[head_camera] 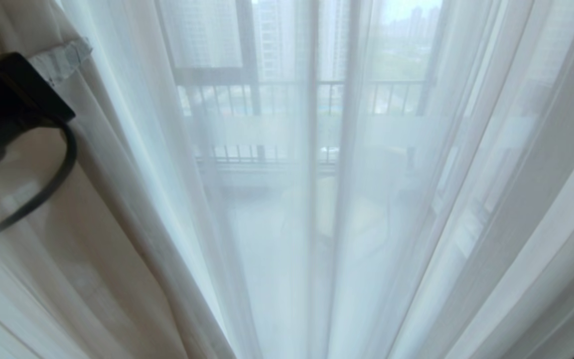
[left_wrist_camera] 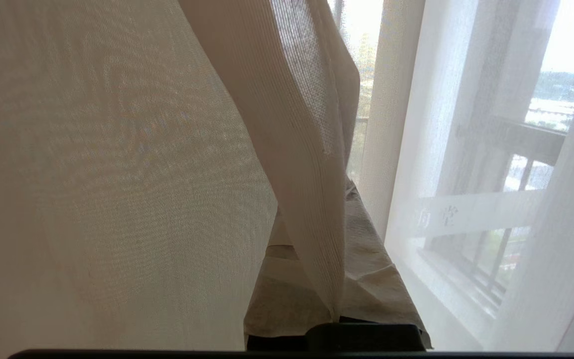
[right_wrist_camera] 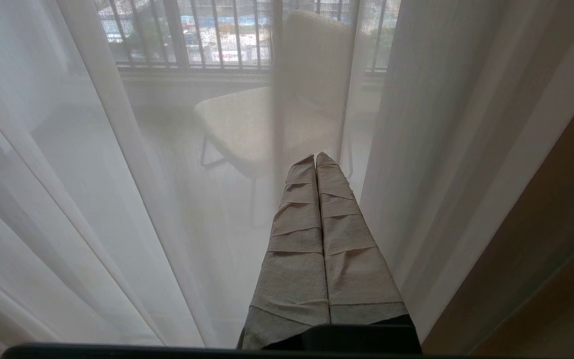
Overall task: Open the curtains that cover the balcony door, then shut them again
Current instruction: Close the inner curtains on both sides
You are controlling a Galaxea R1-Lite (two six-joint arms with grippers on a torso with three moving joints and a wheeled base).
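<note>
Right up against the head camera hangs the sheer layer of the curtains (head_camera: 287, 209), a veil of white folds across most of the view, with the railing and towers outside showing through it. At the left edge of that view the dark body of the left arm (head_camera: 3, 109) reaches in, a strip of wrapped padding at its tip pressed into the cloth. From that wrist, the left gripper (left_wrist_camera: 337, 319) has its padded fingers (left_wrist_camera: 366, 279) closed on a fold of the heavier beige curtain, which runs up from between them, and a broad sweep of the same cloth lies draped just beside. Past it the balcony door (left_wrist_camera: 471, 214) shows through the veil, its frosted band with small characters plain enough. The right gripper (right_wrist_camera: 319, 249) hangs low and idle in front of the sheer, fingers pressed together on nothing, with a pale chair (right_wrist_camera: 247, 129) dimly seen beyond on the balcony. Since the sheer is in view across the glass, I judge the heavier curtain being drawn already stands off to the side, though whether opening or closing I cannot say. The next move calls for keeping the pinch firm and carrying the fold sideways along the rail, steadily, so the heavier cloth does not slip out.
</note>
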